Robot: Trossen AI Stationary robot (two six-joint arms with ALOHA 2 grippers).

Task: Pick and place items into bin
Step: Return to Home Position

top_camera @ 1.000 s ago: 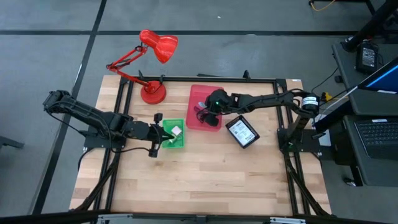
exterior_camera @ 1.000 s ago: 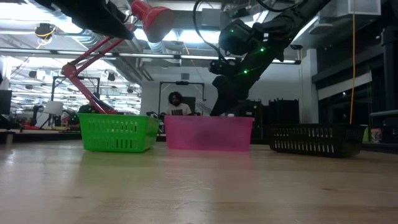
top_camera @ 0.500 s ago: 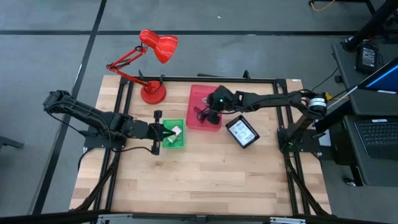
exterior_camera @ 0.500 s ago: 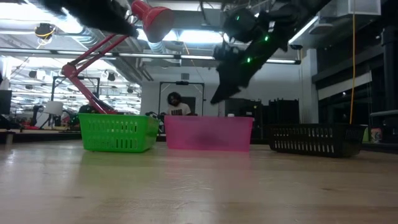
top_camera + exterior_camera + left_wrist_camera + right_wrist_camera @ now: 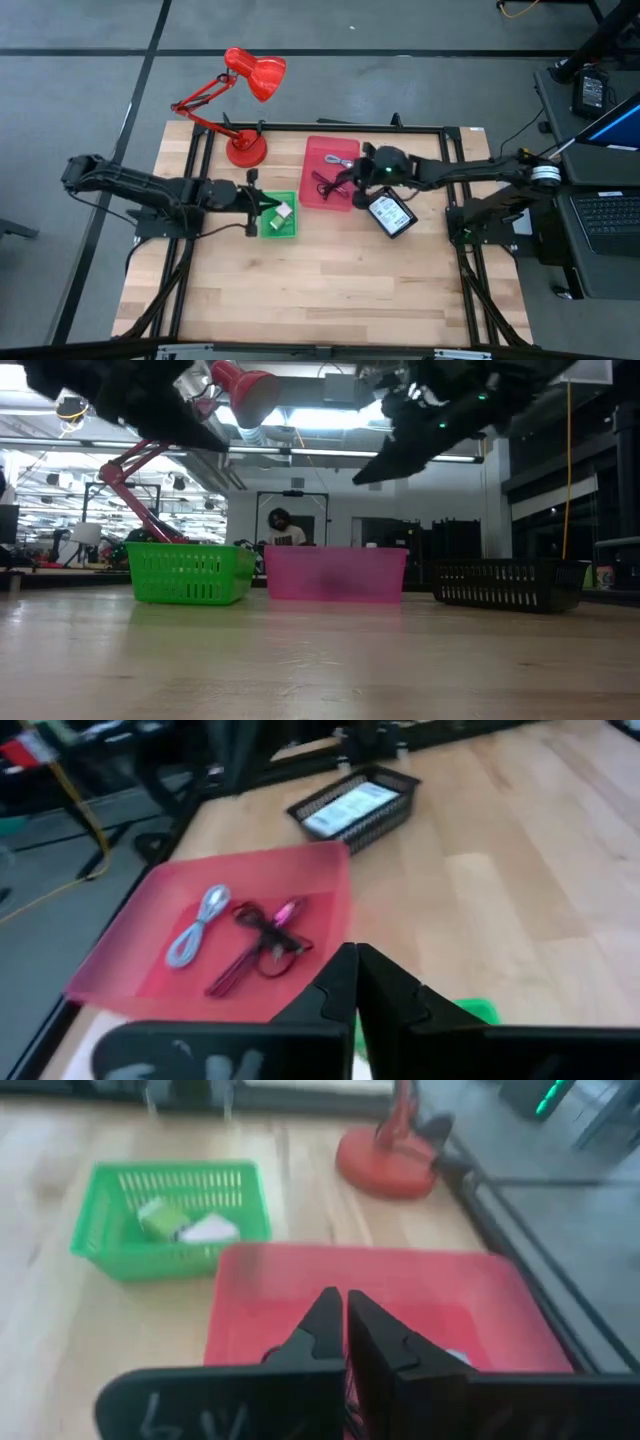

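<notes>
Looking down, high view: the left gripper point(image 5: 262, 205) hangs at the left edge of the green bin point(image 5: 278, 234). The right gripper point(image 5: 352, 181) hangs at the right edge of the pink bin point(image 5: 312, 150), just beside the black bin point(image 5: 409, 222). One white packet point(image 5: 283, 211) lies in the green bin and a second white packet point(image 5: 389, 211) lies in the black bin. A red lamp point(image 5: 245, 148) stands at the back of the table point(image 5: 320, 290).

Low view: the three bins stand in a row, with both arms well above them. Finger state cannot be told in this view. A person point(image 5: 285, 527) shows in the room behind.

Left wrist view: the fingers point(image 5: 335, 990) are pressed together and hold nothing. Beyond them, in the pink bin, lie a blue-grey cable point(image 5: 195, 925), a maroon cable point(image 5: 287, 911) and a black cable point(image 5: 250, 958). The last two are tangled together.

Right wrist view: the fingers point(image 5: 322, 1325) meet and are empty. A green piece point(image 5: 160, 1218) lies in the green bin, just beside the white packet.
</notes>
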